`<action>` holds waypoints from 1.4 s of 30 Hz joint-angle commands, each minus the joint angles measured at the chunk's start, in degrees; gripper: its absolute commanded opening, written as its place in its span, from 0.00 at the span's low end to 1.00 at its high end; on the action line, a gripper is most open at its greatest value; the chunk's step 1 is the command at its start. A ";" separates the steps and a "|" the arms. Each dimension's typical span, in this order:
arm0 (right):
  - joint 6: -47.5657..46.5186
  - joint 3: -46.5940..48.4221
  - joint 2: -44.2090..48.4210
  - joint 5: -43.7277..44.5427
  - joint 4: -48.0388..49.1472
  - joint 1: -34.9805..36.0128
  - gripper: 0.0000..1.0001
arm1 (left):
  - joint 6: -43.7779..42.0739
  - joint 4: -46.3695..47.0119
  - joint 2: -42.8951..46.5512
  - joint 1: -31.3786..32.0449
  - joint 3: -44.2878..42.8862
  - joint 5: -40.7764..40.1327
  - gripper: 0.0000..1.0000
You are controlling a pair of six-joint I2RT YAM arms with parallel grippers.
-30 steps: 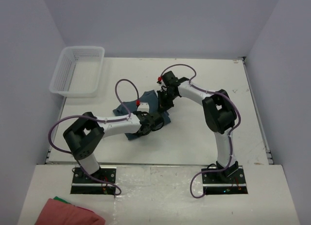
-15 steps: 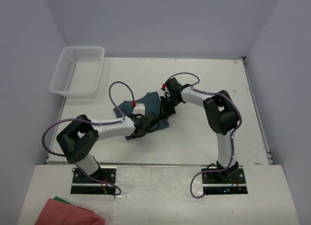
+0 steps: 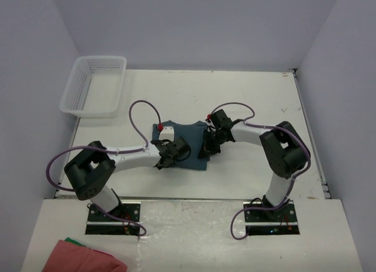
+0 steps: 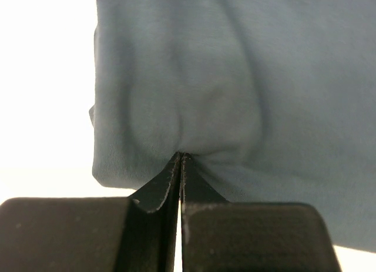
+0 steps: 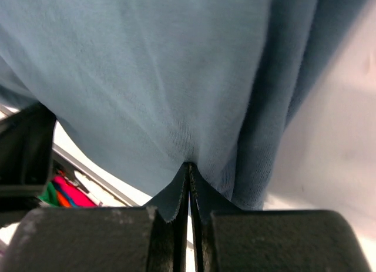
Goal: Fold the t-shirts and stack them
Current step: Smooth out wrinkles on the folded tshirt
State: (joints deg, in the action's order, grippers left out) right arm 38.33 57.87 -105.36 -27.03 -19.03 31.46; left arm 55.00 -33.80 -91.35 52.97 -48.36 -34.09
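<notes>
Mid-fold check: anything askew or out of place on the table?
Nothing damaged or spilled. The teal-blue t-shirt is puckered where the left claw and right claw pinch it. One oddity: a pink-red cloth sits off the table, at the near left corner.

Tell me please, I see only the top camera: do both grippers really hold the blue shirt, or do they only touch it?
Observer: The left wrist camera shows the left gripper shut on a pinch of the shirt, with cloth bunched at its tips.
Operator: And the right one?
Observer: The right wrist camera shows the right gripper shut on a fold of the shirt as well.
</notes>
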 commanded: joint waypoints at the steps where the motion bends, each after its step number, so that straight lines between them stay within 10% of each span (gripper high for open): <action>1: -0.01 -4.95 2.60 8.30 -3.56 0.44 0.00 | 0.46 -1.88 -1.64 0.47 3.44 6.66 0.00; 14: -8.53 -4.97 19.22 15.23 -7.41 3.34 0.01 | 0.72 -11.17 12.24 5.30 -4.18 -3.51 0.00; 20: -12.22 8.56 17.92 17.00 -14.80 3.43 0.43 | -2.69 -16.91 10.06 5.13 -17.10 -10.73 0.07; 23: -13.36 15.94 13.18 17.97 -17.79 3.25 0.52 | -7.81 -14.11 6.80 1.36 -20.89 -8.99 0.37; 31: -13.45 26.33 2.36 15.78 -20.44 0.62 0.42 | -17.47 -5.58 -0.75 -12.80 -19.84 -1.86 0.43; 34: -13.63 28.35 -1.42 13.85 -20.70 -0.43 0.00 | -18.88 -3.64 -3.12 -13.42 -20.02 -1.86 0.43; 42: -14.33 28.71 -4.68 12.88 -20.17 -0.79 0.02 | -19.84 -2.15 -4.01 -14.21 -19.93 -0.90 0.43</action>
State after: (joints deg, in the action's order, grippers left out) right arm 25.12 83.68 -110.34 -12.82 -38.81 30.63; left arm 36.93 -38.63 -95.70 39.35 -68.01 -35.09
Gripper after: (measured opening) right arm 0.019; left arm 0.430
